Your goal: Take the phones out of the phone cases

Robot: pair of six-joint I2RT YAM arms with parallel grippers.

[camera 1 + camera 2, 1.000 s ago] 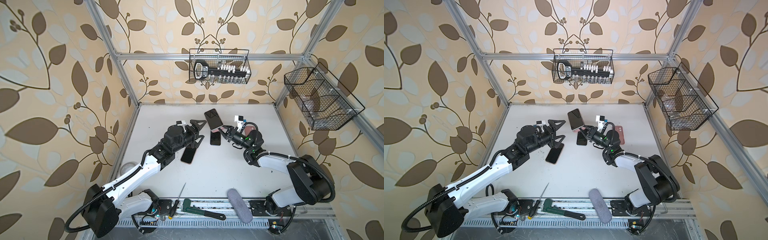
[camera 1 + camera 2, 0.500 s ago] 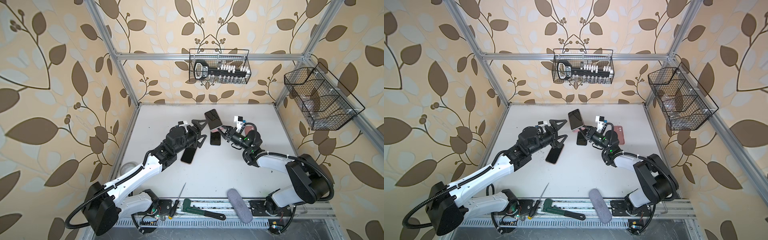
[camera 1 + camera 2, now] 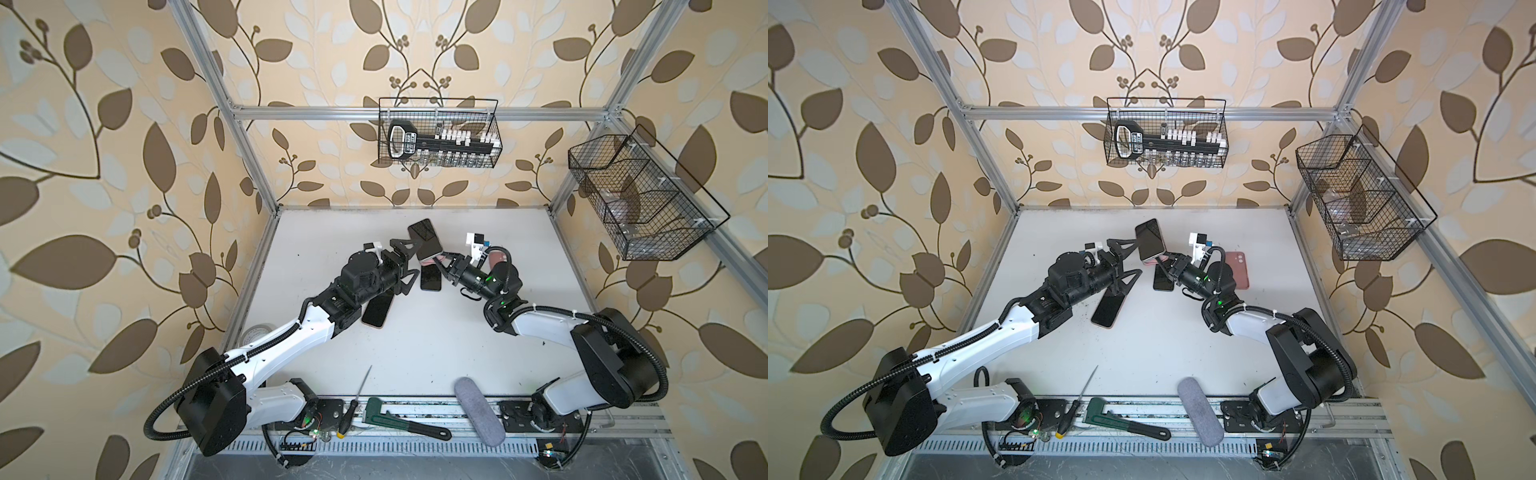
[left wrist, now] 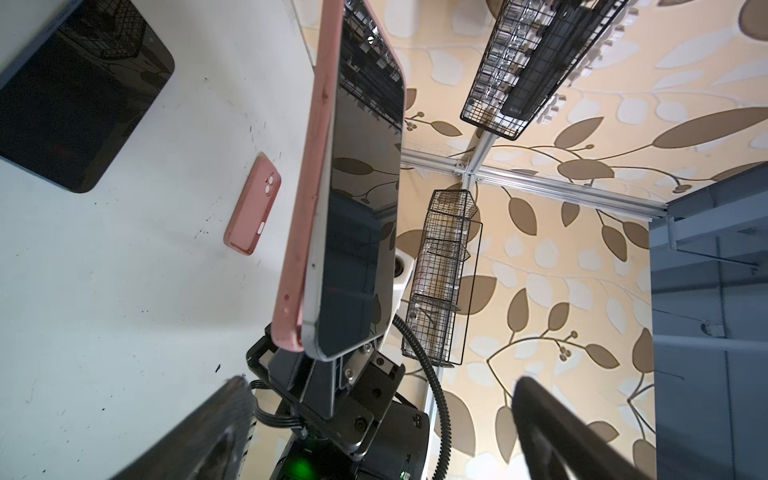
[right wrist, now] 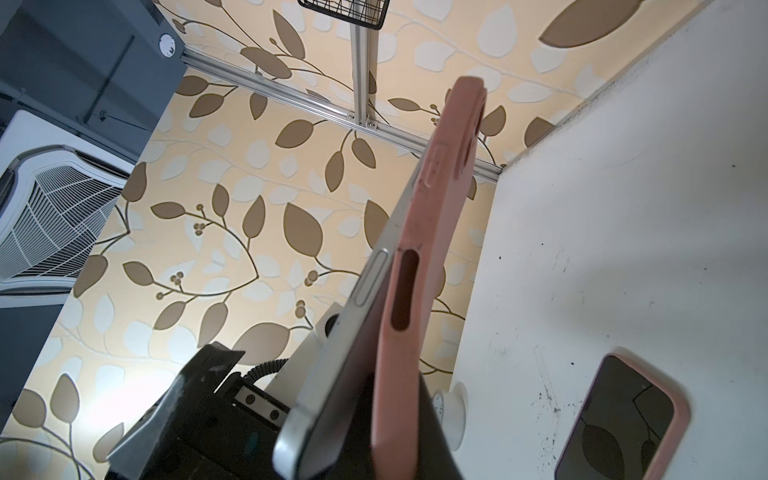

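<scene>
Both top views show three phones with their screens showing, one more pink case lying back up, and two wire baskets. At the far left, one roll of tape (image 3: 254, 334) sits by the edge of the table (image 3: 415, 357), beside the left arm. One dark phone (image 3: 377, 311) lies flat and screen up, partly under that arm's wrist; its rim shows pink in the right wrist view. The left gripper (image 3: 413, 259) has its jaws spread wide and holds nothing, its tips just beside the raised phone (image 3: 424, 237). That phone is up off the table near the middle, tilted, partly out of its pink phone case (image 4: 309, 187). In the left wrist view one lower corner of its silver frame stands proud of the case rim. A second dark phone (image 3: 430, 277) lies flat just below it. The right gripper (image 3: 441, 261) is clamped tight on the lower end of the pink phone case. To its right the second pink case (image 3: 1239, 269) lies partly hidden by the right arm; whether it holds a phone cannot be told. Along the front rail lie one screwdriver (image 3: 357, 399), one green pipe wrench (image 3: 399, 419) and one grey pouch (image 3: 478, 411). One basket (image 3: 436, 99) hangs on the back wall and one side basket (image 3: 648, 232) on the right wall
</scene>
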